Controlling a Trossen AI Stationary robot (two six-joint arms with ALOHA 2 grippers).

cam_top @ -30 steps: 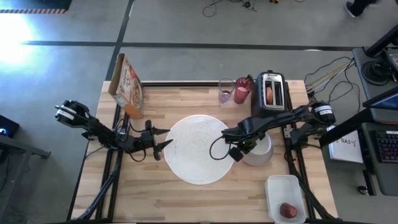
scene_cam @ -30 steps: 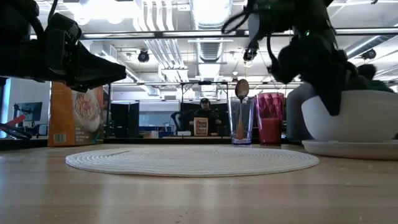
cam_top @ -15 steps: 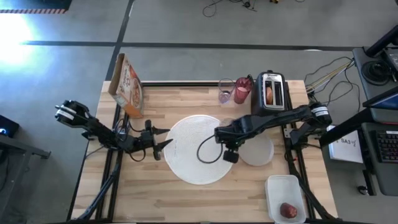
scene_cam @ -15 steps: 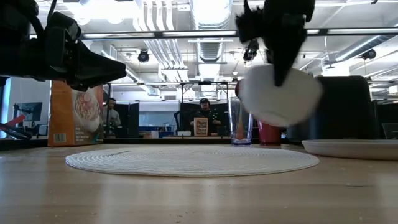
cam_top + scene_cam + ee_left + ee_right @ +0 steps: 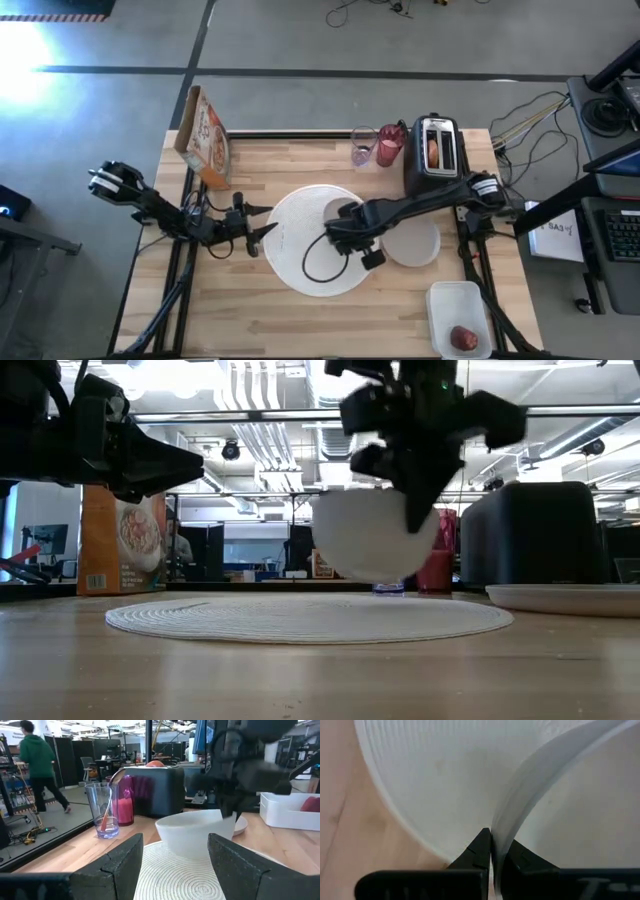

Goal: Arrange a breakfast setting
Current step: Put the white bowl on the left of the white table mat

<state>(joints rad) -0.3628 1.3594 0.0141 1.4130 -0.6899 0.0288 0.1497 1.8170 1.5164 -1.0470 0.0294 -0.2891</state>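
Note:
The small white bowl [image 5: 368, 536] hangs over the large round white placemat [image 5: 300, 262], near that placemat's far right part, with my right gripper [image 5: 348, 222] shut on its rim. My left gripper [image 5: 267, 229] waits open and level at the placemat's left edge, its fingers [image 5: 116, 865] apart and pointing at the bowl [image 5: 195, 833]. The small grey plate [image 5: 416, 244] lies bare to the right of the large placemat. The pink tumbler [image 5: 390, 146] stands at the far edge. A bagel half [image 5: 432, 150] sticks up from the black toaster. The red apple [image 5: 462, 337] lies in a white tub. My right gripper pinches the bowl's rim [image 5: 496, 834] between its two fingers, one fingertip [image 5: 479, 851] outside the wall and one inside. The fingers come from above, pointing steeply down. The bowl hangs about upright, lifted clear above the large placemat [image 5: 430, 770].
A clear glass [image 5: 362, 147] holding the orange-handled spoon stands left of the tumbler. The black toaster [image 5: 437, 152] is at the far right, a cereal box [image 5: 205, 135] at the far left, and the white tub [image 5: 460, 318] at the near right corner.
My right gripper has lifted the bowl off the small grey plate and carried it toward the table's left, over the large white placemat, rolling its wrist on the way. The grey plate stays where it was, now bare.

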